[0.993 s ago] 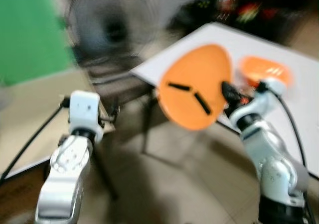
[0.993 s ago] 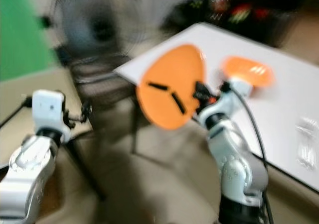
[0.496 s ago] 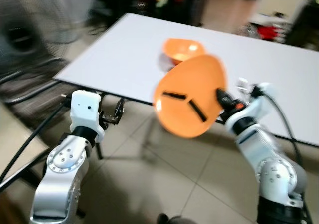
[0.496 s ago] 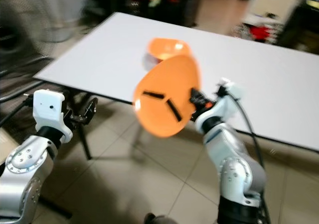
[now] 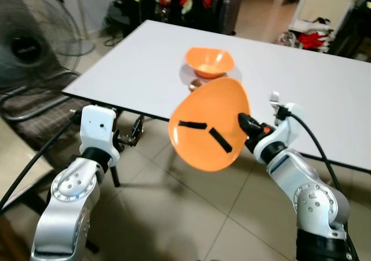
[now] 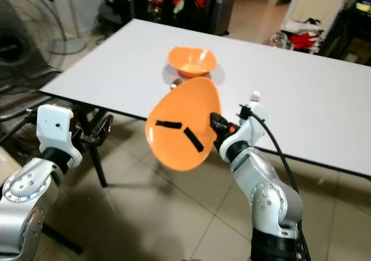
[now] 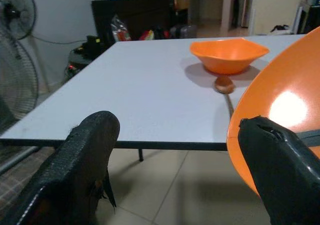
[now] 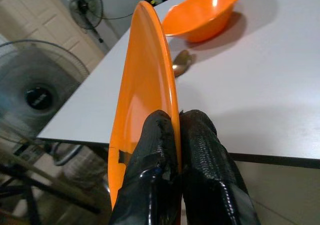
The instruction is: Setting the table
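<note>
Jaws clamped on the rim, the right gripper (image 8: 175,130) holds an orange plate (image 5: 210,124) on edge; at 12 o'clock, an orange bowl (image 5: 209,61) sits on the white table (image 5: 139,69). The left gripper (image 7: 175,170) hangs spread.

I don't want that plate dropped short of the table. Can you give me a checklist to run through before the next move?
1. Grip: right gripper shut on the plate rim: ok.
2. Plate over table: it hangs at the near edge, mostly over floor: not ok.
3. Plate level: held on edge, nearly upright: not ok.
4. Landing spot: bare tabletop left of the bowl and spoon: ok.
5. Left gripper out of the way: open, raised before the table edge: ok.
6. Grip firmness: cannot tell.
</note>
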Motion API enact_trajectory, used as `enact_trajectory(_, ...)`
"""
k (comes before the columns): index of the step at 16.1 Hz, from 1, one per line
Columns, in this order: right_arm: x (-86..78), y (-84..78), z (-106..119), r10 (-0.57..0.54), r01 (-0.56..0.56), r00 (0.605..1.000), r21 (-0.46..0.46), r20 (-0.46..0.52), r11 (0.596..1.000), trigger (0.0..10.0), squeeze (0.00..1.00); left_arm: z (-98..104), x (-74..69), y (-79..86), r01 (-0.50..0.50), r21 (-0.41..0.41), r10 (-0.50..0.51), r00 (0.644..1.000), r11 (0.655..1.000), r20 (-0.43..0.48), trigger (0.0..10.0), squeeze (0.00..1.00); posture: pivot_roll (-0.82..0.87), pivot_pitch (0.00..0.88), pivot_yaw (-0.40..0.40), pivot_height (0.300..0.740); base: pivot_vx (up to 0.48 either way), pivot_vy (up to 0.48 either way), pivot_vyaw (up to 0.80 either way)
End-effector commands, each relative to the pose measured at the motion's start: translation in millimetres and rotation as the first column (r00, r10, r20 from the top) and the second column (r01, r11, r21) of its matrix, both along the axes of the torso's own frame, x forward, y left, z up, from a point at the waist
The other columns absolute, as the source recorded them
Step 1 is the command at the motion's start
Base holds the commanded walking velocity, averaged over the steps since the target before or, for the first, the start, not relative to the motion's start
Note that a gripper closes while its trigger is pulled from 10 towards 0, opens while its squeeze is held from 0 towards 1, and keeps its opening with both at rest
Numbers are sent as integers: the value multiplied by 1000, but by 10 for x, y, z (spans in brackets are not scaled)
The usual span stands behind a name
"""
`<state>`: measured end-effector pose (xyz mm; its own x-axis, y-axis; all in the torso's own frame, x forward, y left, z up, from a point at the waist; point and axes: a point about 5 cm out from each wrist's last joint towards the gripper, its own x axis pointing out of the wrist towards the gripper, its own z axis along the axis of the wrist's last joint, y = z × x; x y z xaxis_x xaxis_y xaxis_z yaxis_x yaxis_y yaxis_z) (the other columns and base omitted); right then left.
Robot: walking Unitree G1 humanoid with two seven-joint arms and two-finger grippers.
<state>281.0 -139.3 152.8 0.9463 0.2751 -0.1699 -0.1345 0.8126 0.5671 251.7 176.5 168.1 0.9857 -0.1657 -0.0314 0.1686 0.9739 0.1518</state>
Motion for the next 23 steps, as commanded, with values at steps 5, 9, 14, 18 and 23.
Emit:
enact_trajectory(5, 52, 36, 85, 53, -53, 998, -14, 34, 998, 10000, 0, 4, -13, -5, 13, -5, -13, 1000, 1000, -3, 10000, 0, -3, 0, -65, 740, 288, 0, -241)
enact_trajectory(9, 43, 59, 51, 66, -66, 998, -20, 18, 998, 10000, 0, 2, -24, 19, 10, 1, -10, 1000, 1000, -5, 10000, 0, 1, 0, -70, 740, 295, 0, 0)
enact_trajectory(14, -36, 70, -6, 91, -91, 996, 14, -13, 996, 10000, 0, -15, -42, 46, 22, 12, -22, 1000, 1000, -18, 10000, 0, -7, 0, -61, 740, 295, 0, 0)
enact_trajectory(18, -36, 15, 4, 66, -66, 998, 26, -14, 997, 10000, 0, -10, -3, 38, 35, 16, -35, 999, 999, -18, 10000, 0, -15, 0, -50, 740, 295, 0, 0)
enact_trajectory(23, -35, -3, 2, 65, -64, 998, 35, -22, 997, 10000, 0, -7, 3, 27, 41, 11, -41, 999, 999, -16, 10000, 0, -13, 0, -51, 740, 296, 0, -480)
